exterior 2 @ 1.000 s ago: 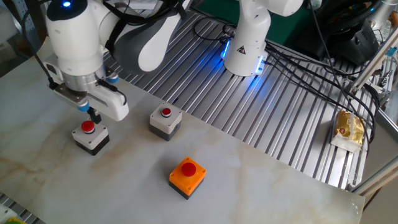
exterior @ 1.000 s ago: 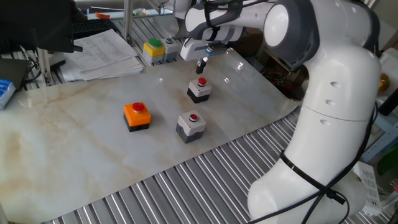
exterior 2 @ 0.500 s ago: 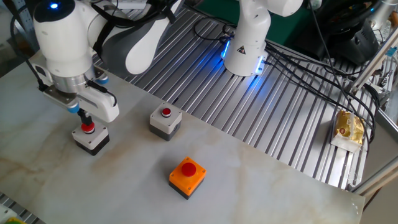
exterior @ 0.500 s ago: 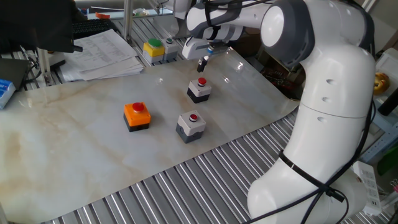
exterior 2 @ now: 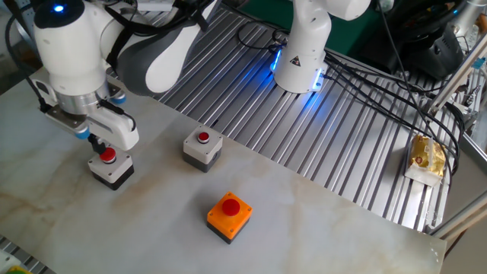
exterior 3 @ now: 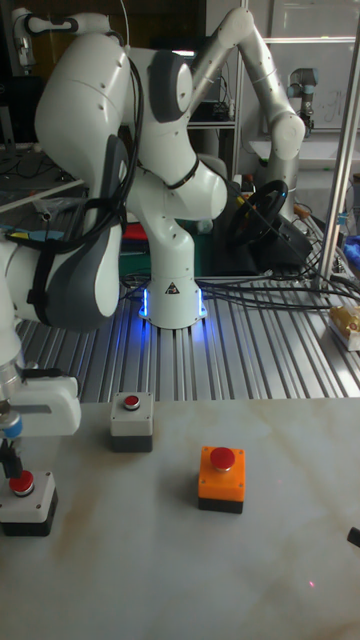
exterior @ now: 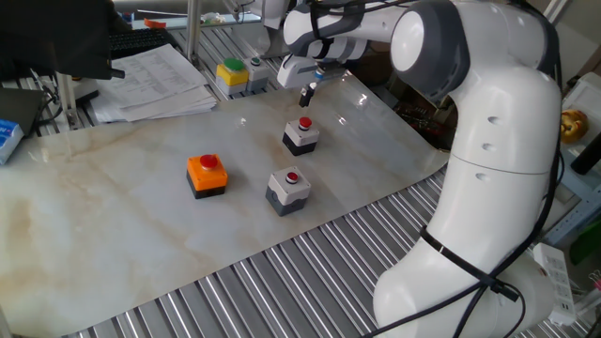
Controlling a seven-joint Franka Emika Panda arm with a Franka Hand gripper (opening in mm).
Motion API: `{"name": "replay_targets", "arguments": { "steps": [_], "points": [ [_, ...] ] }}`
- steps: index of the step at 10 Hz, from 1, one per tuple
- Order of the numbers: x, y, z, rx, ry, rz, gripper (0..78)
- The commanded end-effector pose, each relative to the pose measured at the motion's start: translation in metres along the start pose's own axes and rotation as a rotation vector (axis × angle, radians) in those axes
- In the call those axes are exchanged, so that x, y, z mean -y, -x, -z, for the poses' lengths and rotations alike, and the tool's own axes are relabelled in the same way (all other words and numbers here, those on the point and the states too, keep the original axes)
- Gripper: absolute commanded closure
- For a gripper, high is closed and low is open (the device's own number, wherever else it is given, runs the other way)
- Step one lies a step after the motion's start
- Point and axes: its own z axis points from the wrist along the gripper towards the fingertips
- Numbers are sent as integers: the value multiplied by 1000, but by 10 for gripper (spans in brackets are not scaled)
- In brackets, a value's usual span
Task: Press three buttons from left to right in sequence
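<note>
The three buttons sit on the marble table. The orange box (exterior: 207, 175) is at the left, the grey box (exterior: 287, 189) in the middle, and the white-topped box on a black base (exterior: 301, 135) farthest back right. Each has a red button. My gripper (exterior: 306, 95) points down and hangs a little above the white-topped box, slightly behind it, with its dark fingers together as one tip and holding nothing. From the other side the gripper (exterior 2: 97, 143) sits just over that box (exterior 2: 110, 166). In the tall view it (exterior 3: 10, 466) hovers beside the red button (exterior 3: 21, 485).
A yellow box with a green button (exterior: 232, 74) stands behind the gripper near a stack of papers (exterior: 155, 80). The marble sheet (exterior: 113, 235) ends at ribbed metal flooring (exterior: 282, 291). The robot's white base (exterior: 488, 216) stands at the right.
The arm has drifted slightly sideways and back over the white-topped box, staying just above it. The three boxes have not moved.
</note>
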Motion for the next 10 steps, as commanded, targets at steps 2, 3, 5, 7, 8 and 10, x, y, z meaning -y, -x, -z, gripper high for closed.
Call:
{"name": "replay_targets", "arguments": {
  "steps": [2,3,5,7,8,10],
  "points": [
    [4,2,0,0,-1,-7,776],
    [6,4,0,0,-1,-3,776],
    [10,6,-1,1,1,3,776],
    [13,7,-1,2,1,4,776],
    [13,7,-1,2,1,4,776],
    [16,8,-2,6,-1,-12,776]
  ]
}}
